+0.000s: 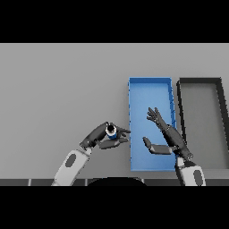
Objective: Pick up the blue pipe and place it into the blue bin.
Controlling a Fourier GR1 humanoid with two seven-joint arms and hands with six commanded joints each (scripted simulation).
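The blue pipe [111,131] is a short tube with a pale end, held upright in my left hand [102,137], whose fingers and thumb curl round it. It hovers just left of the blue bin [150,86], close to the bin's left wall. My right hand [162,129] is over the bin's interior, fingers spread and straight, thumb out to the left, holding nothing.
A dark grey bin [200,81] stands right beside the blue bin on its right. The grey table [62,85] stretches away to the left and back.
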